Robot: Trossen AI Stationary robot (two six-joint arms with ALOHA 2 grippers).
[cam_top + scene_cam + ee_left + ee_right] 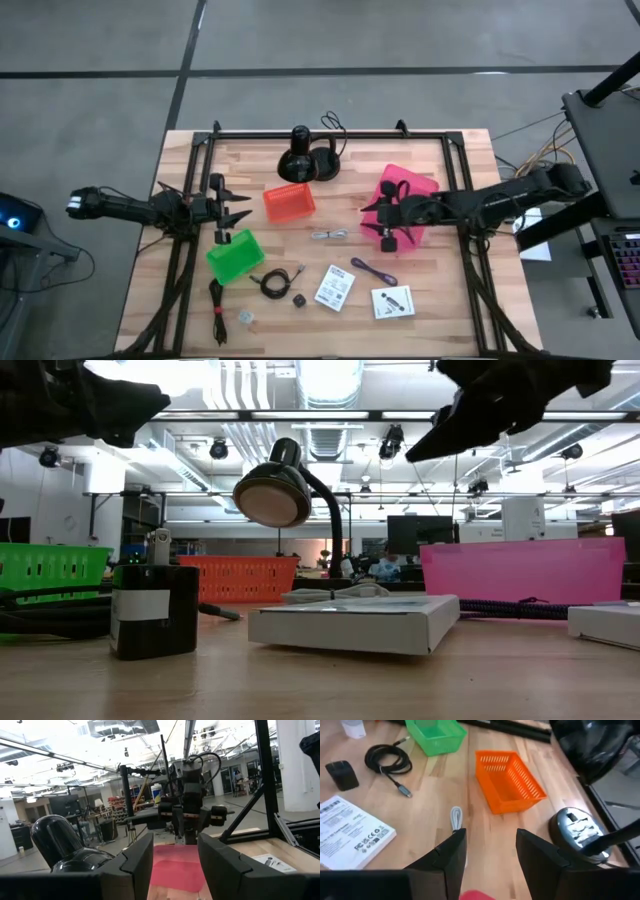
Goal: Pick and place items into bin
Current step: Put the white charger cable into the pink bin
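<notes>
Left end effector [232, 207] open, empty, at 9 o'clock on the bench [420, 310], just above the green bin [236, 254]. Right end effector [383, 222] open, empty, over the pink bin [415, 186] at 3 o'clock. Orange bin [289, 202] centre. Items lie loose at 6 o'clock: two cards [335, 287], cable [273, 284], purple strap [373, 270], cube [299, 299], bundled white cable.
</notes>
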